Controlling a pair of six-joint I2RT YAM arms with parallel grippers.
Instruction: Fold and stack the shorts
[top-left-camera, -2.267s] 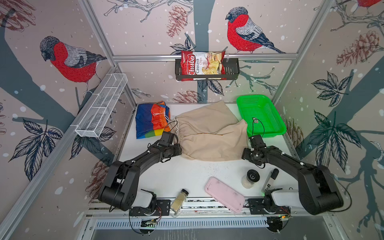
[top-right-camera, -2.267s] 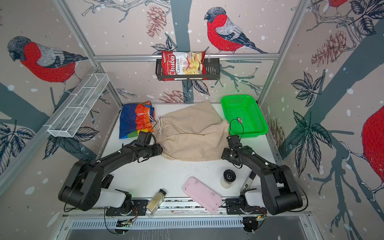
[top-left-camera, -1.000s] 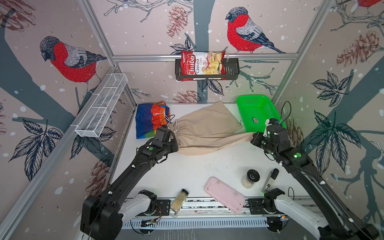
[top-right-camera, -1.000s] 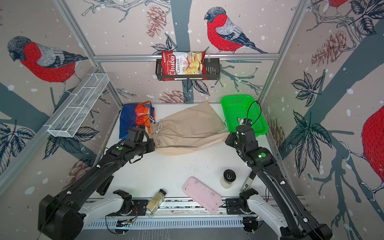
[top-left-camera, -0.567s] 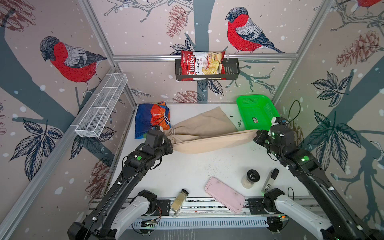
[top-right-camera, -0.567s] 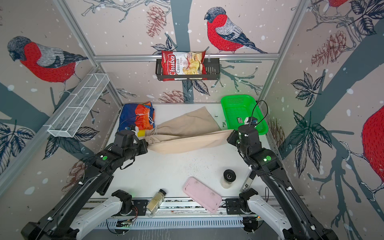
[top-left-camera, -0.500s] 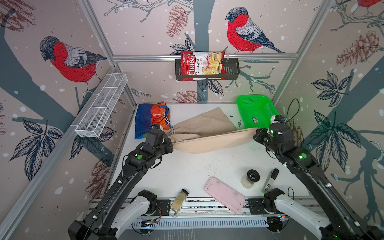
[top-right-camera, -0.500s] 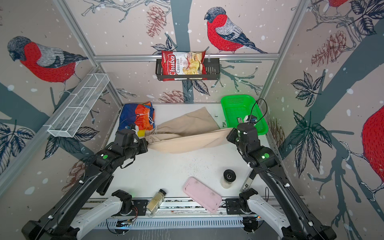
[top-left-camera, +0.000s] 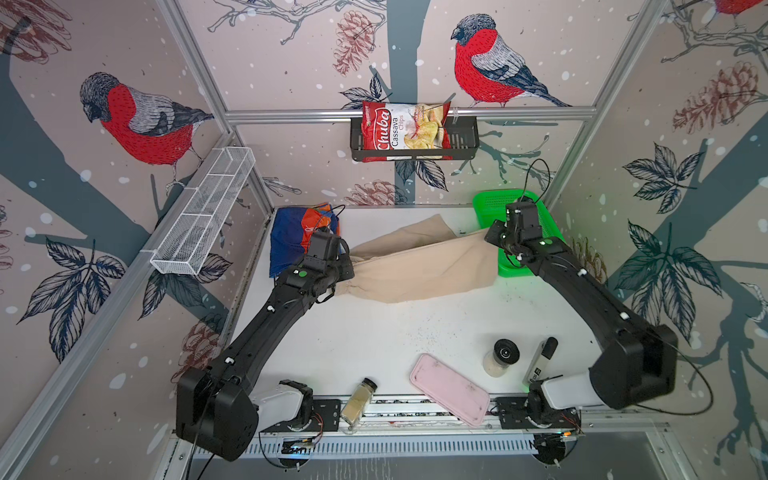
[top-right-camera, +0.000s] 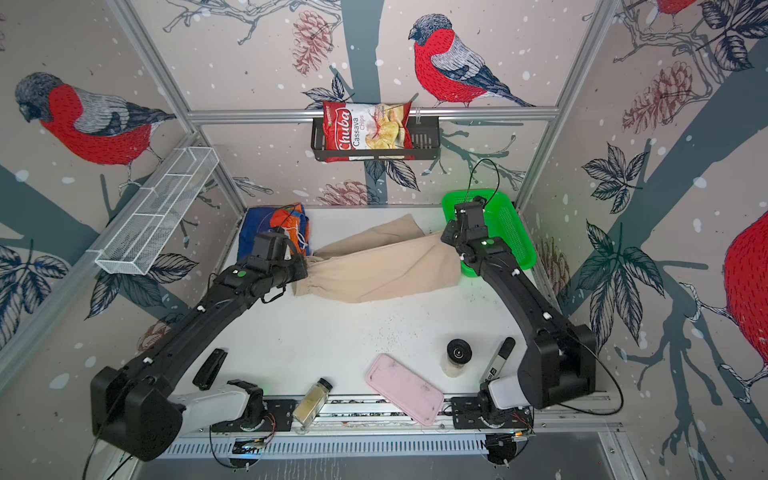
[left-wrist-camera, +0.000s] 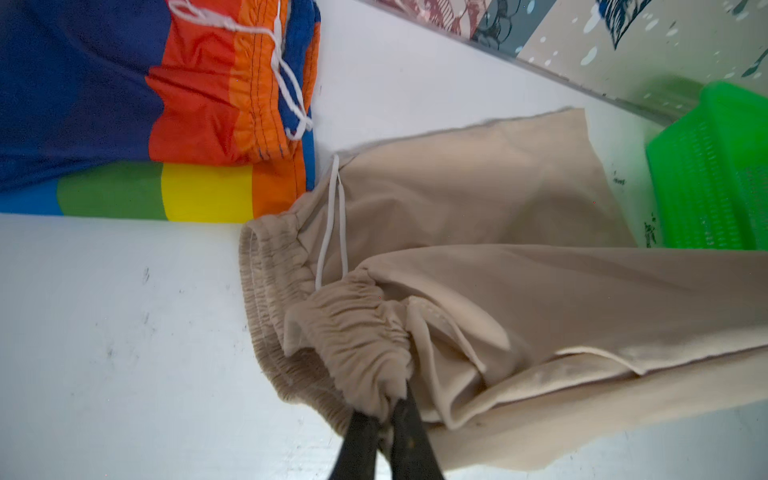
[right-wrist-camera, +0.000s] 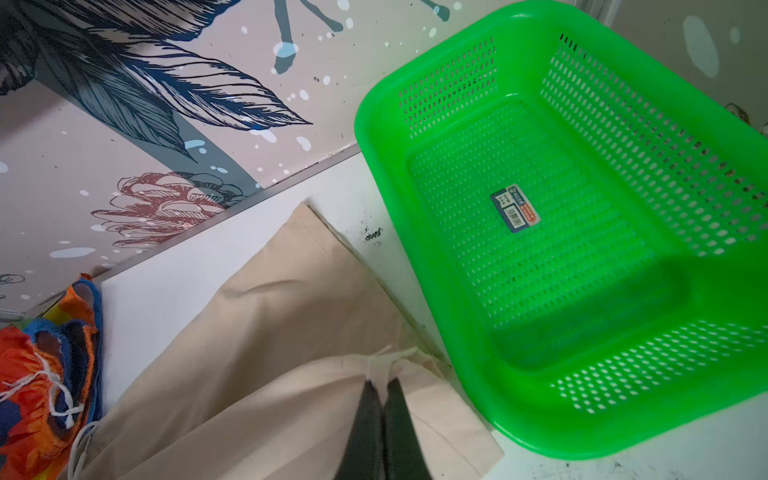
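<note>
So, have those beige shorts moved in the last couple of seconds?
Yes. The near edge of the beige shorts has been lifted and carried toward the back wall, farther from the pink tray.

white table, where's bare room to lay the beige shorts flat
Widest bare patch: mid white table, between the plain beige shorts and the front row. Smaller strip behind them, between the rainbow colour-block shorts and the green plastic mesh basket. Crowded: front edge, with pink flat case, spice jar, black-lidded jar, marker.

beige shorts (top-left-camera: 419, 266) held up by both grippers beside folded rainbow shorts (top-left-camera: 293, 241).
</note>
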